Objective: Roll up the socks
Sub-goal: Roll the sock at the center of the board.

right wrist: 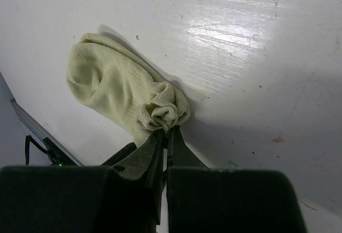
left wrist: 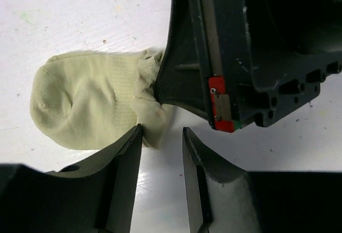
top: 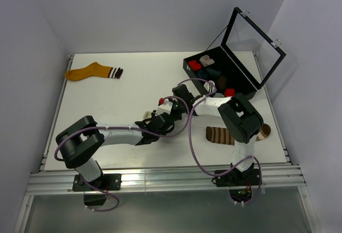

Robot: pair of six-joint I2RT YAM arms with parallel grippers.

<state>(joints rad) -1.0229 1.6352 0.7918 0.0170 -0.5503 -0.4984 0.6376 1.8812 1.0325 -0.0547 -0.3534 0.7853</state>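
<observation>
Right fingers (right wrist: 179, 150) pressed together, pinching the bunched cuff of the cream sock (right wrist: 115, 86). Cuff fabric is gathered into a small knot right at the tips. Toe end lies flat on the desk (top: 133, 91), pointing away from the pinch.

Left fingers (left wrist: 125, 161) spread part-way, bare desk showing in the gap. One tip touches the sock's edge close by the cuff; the other stands just clear. Nothing held between them.

Cream sock position: about mid-desk, a little toward the near edge, where the two sets of fingers meet.

Brown striped sock (top: 218, 135) lies flat by the near edge on the right half, partly hidden under the right arm (top: 240, 118). Mustard sock (top: 85, 73), with a dark-and-white striped cuff, lies near the far left corner, well apart from the rest.

Black case (top: 241, 77), lid raised, stands at the far right corner. Rolled sock bundles (top: 195, 65) inside: red, pale and dark.
</observation>
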